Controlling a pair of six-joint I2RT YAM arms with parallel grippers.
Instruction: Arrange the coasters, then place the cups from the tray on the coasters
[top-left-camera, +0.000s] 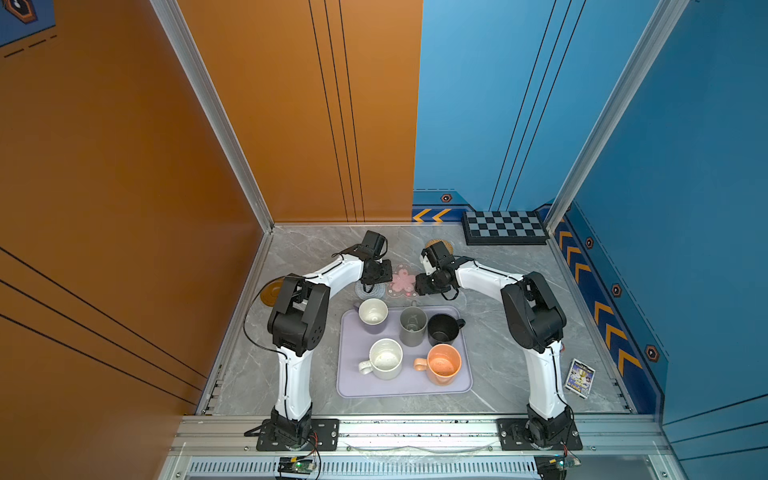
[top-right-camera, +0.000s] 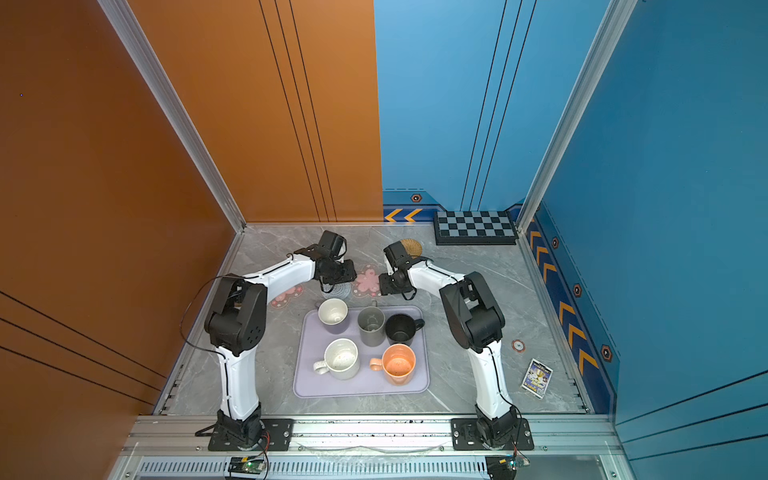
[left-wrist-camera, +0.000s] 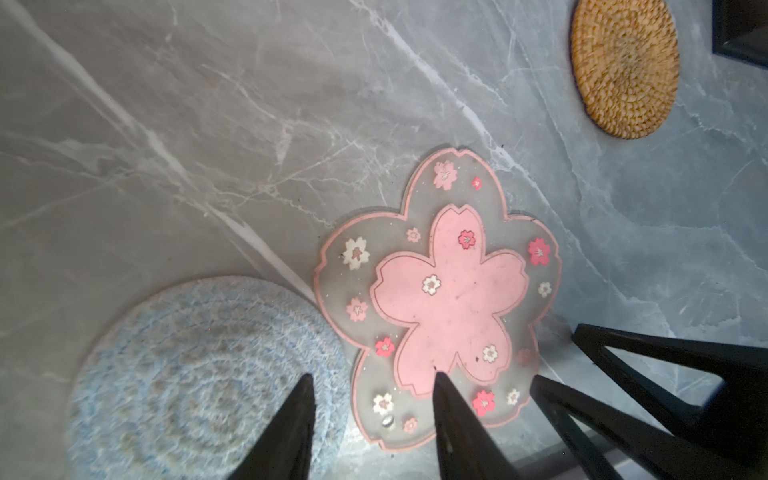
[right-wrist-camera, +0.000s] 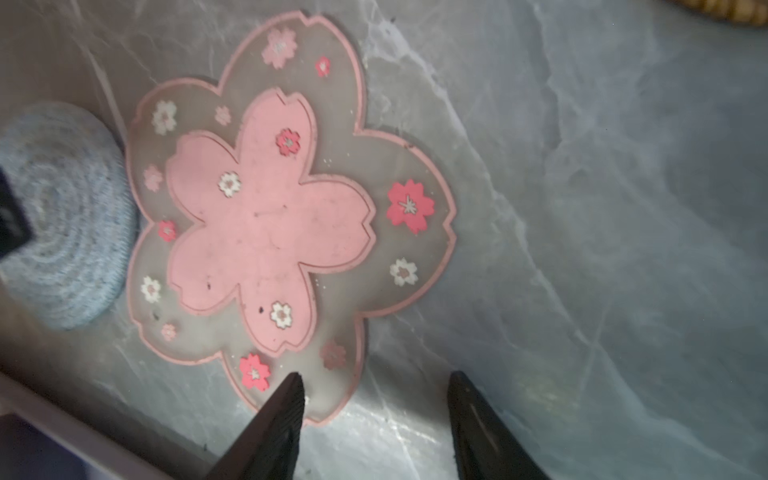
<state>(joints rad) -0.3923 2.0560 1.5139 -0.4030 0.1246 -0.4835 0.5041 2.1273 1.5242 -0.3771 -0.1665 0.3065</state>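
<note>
The coasters are being arranged, none of them bearing a cup yet: all five cups (top-left-camera: 386, 359) are being kept on the tray (top-left-camera: 399, 388). Beyond it, the pink flower coaster (left-wrist-camera: 440, 291) and the woven coaster (left-wrist-camera: 199, 374) are lying edge to edge, with the rattan coaster (left-wrist-camera: 625, 66) well apart. The left gripper (left-wrist-camera: 372, 386) is being held part open and empty over their meeting edges, and the right gripper (right-wrist-camera: 376, 382) likewise at the flower's rim. Contact with the mats cannot be told. A wooden disc (top-left-camera: 270, 291) and a second flower coaster (top-right-camera: 286, 297) are being half hidden by the left arm.
</note>
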